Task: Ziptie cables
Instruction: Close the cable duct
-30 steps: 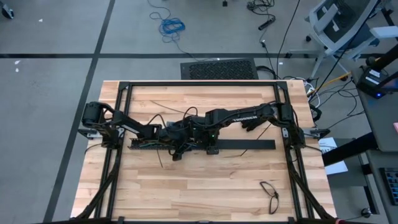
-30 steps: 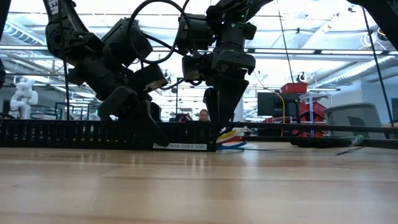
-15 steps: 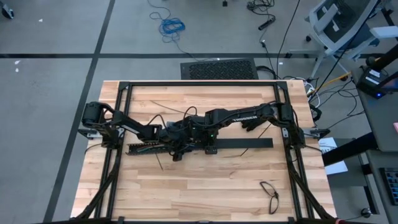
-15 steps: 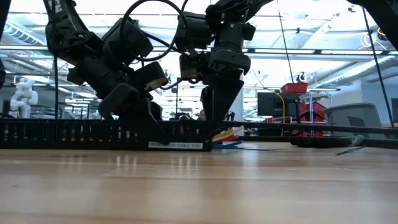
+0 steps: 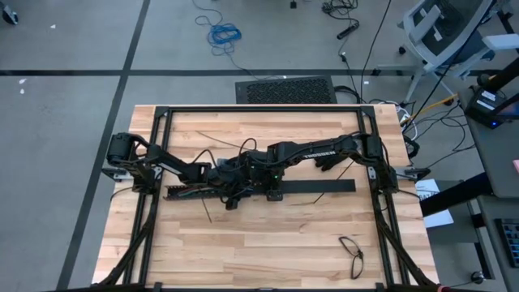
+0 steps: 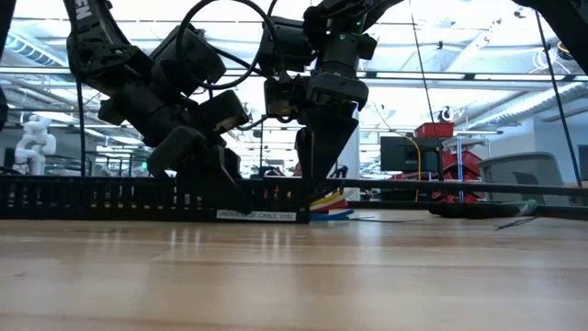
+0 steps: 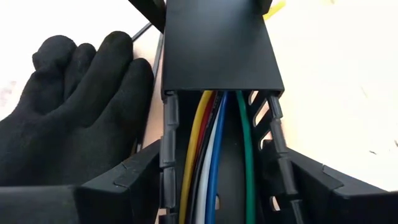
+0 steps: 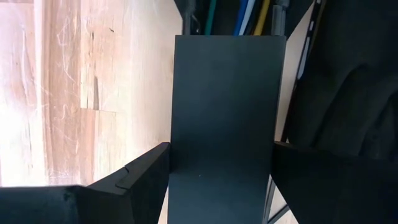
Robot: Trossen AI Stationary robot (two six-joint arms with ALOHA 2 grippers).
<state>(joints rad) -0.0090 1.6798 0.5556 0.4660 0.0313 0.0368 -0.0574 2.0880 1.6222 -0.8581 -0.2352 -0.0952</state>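
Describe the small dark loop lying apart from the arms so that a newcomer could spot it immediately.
Start at the wooden table in the high view and go to its near right corner. There lies a thin dark cable loop, alone on bare wood, well clear of both arms and the long black slotted bar at mid-table.

Cables (image 7: 214, 155) lying lengthwise inside slotted duct (image 5: 190, 191) at table (image 5: 243, 251) centre, flat cover (image 5: 320, 187) over duct's right stretch, 2 grippers meeting at their junction
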